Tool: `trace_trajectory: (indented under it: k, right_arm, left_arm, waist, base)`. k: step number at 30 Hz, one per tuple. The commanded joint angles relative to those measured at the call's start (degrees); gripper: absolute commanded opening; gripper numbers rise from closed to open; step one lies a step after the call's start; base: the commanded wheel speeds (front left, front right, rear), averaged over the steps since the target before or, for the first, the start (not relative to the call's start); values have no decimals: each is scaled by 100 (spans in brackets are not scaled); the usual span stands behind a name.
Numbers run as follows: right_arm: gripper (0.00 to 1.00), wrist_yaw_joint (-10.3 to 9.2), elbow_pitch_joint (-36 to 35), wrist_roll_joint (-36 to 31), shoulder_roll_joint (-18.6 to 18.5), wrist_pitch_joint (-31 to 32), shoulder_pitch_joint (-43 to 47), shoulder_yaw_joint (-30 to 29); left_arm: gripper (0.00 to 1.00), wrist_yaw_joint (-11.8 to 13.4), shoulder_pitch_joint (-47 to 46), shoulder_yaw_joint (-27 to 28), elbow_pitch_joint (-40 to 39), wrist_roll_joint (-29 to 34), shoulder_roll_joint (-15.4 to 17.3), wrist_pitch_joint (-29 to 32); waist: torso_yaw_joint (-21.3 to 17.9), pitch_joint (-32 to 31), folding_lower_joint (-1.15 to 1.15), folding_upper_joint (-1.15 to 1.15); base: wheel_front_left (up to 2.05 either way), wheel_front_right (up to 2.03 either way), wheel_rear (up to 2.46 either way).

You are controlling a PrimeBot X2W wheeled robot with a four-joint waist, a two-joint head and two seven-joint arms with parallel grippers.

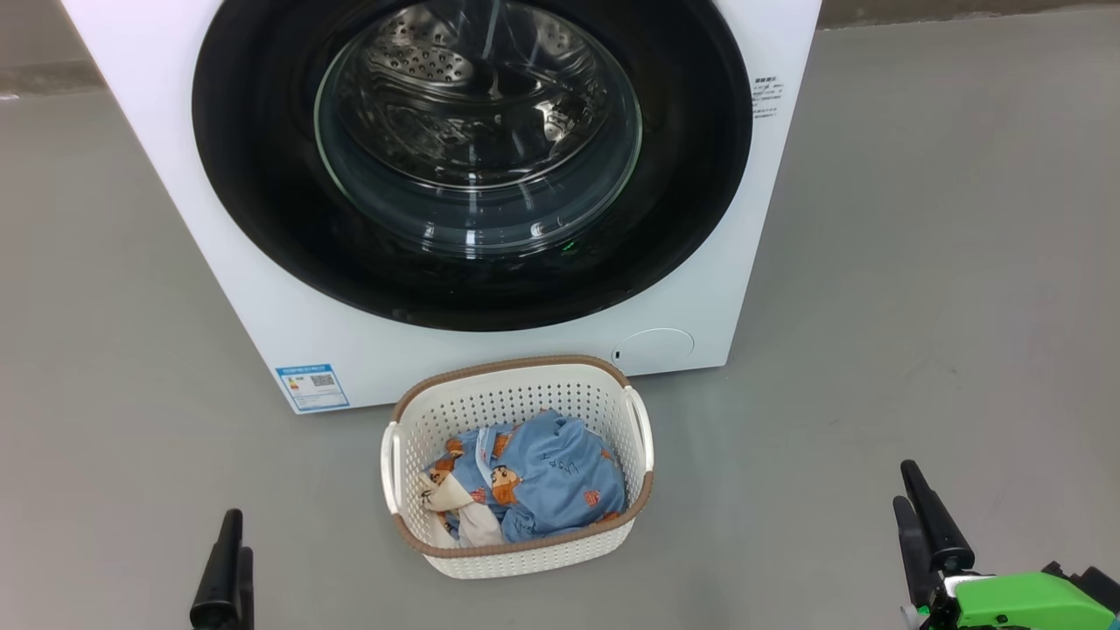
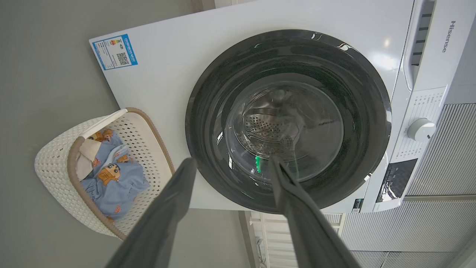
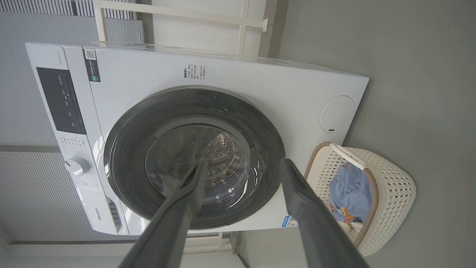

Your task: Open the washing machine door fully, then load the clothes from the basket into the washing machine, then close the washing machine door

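Note:
The white washing machine stands ahead with its round black door shut flat against the front; the steel drum shows through the glass. On the floor before it sits the cream basket, holding the light blue bear-print clothes and a cream cloth piece. My left gripper is low at the left and my right gripper low at the right, both back from the basket. In the wrist views the left gripper and right gripper stand open and empty, facing the door.
Grey floor spreads on both sides of the machine. The control panel and knob sit along the machine's top. A round filter cap lies behind the basket. Grey slatted wall panels and a white frame stand behind the machine.

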Motion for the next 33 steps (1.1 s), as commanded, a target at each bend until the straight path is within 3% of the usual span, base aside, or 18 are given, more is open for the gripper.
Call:
trace_trajectory:
  k: [1, 21, 33]
  right_arm:
    - [100, -1, -119, -140, -91, -80, -317, 84]
    - [100, -2, 0, -1542, -275, -400, -546, 417]
    - [100, -2, 127, -2629, -368, -601, -678, 629]
  left_arm:
    - [100, -4, -256, 15, -178, 122, 129, -66]
    - [100, -7, -287, -149, -213, 1408, 250, -389]
    - [100, -9, -255, -250, -261, 2610, 323, -594]
  waist:
    - [-2, 0, -1, 0]
    - [-32, 3, -1, 0]
    - [-56, 4, -1, 0]
  base:
    - [0, 0, 0]
    - [0, 0, 0]
    - [0, 0, 0]
